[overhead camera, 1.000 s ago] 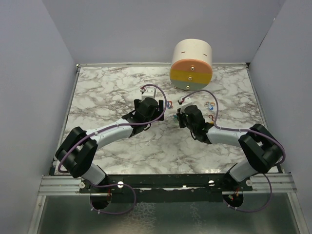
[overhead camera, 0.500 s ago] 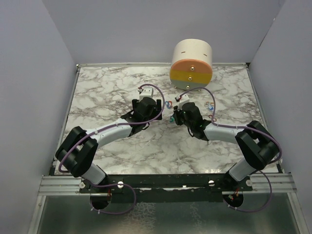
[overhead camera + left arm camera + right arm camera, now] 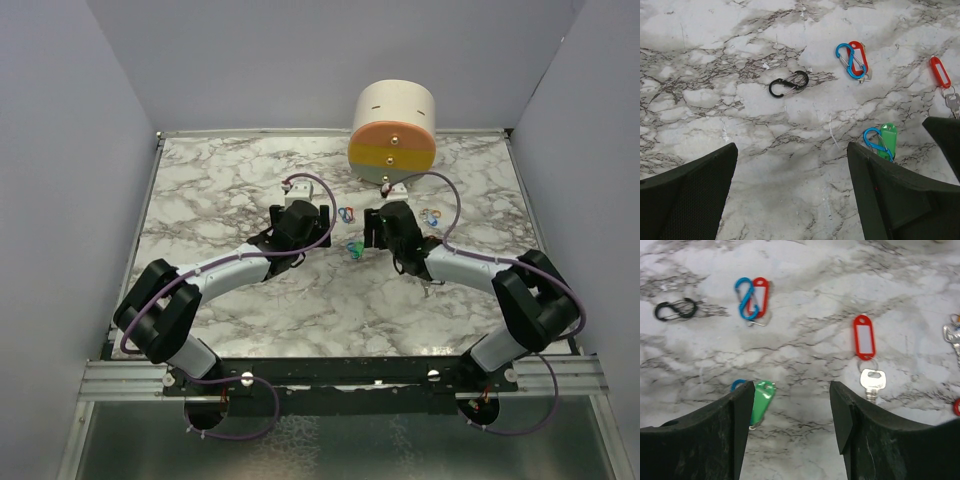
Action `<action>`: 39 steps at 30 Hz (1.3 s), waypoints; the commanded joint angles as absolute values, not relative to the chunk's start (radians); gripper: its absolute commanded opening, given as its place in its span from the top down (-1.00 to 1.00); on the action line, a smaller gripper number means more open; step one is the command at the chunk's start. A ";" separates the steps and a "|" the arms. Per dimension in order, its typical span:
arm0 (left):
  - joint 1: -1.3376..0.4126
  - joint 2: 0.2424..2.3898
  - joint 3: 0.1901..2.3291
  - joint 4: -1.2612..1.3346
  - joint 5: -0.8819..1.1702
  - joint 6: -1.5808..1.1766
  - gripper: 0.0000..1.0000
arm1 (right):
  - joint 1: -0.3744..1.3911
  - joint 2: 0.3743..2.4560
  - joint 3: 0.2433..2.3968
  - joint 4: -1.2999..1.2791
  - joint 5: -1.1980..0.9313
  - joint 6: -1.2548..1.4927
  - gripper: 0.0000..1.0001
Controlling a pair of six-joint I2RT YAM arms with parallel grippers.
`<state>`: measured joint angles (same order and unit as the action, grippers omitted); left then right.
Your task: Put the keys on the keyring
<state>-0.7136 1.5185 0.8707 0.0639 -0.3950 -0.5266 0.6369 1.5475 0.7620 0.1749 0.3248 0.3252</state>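
**Both grippers open and empty, keys lying on the marble**

Right gripper (image 3: 791, 385): jaws parted to a middling gap. Nothing is held, and only the marble table (image 3: 805, 270) and the green tag show between them.

Seen from the right wrist:
- The green tag (image 3: 761, 396) lies at 8 o'clock, just beside the left fingertip; contact can't be told.
- The near blue clip (image 3: 738, 385) pokes out from behind that finger, against the tag.
- The silver key (image 3: 872, 381) lies flat at 3 o'clock, just off the right fingertip.
- A small ring (image 3: 867, 365) joins the key to the red tag (image 3: 864, 337), which lies further out at 1 o'clock.
- The far blue clip (image 3: 744, 298) and the second red tag (image 3: 760, 296) lie touching, side by side, at 11 o'clock.
- The black clip (image 3: 675, 309) lies alone further out, at 10 o'clock.
- The second silver key (image 3: 950, 335) is at 2 o'clock, cut off by the frame edge.

Left gripper (image 3: 791, 150): jaws wide apart, nothing between them.

Seen from the left wrist:
- The black clip is at 12 o'clock.
- The far blue clip and second red tag are at 1 o'clock.
- The green tag and near blue clip are at 3 o'clock, hard against the right finger's edge.
- The red tag and silver key are beyond at 2 o'clock.

In the top view the left gripper sits at 9 o'clock of the right one, mid-table. The banded cylinder (image 3: 393, 130) stands at 12 o'clock from the right gripper, at the table's back edge.
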 commanded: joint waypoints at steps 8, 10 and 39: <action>-0.709 1.493 0.852 0.087 -0.410 -0.531 -0.85 | 0.462 1.594 0.773 0.158 0.287 0.327 -0.25; -0.708 1.495 0.853 0.087 -0.410 -0.531 -0.85 | 0.438 1.607 0.773 0.179 0.246 0.320 -0.25; -0.709 1.517 0.861 0.088 -0.410 -0.530 -0.85 | 0.325 1.755 0.801 0.246 0.030 0.334 0.30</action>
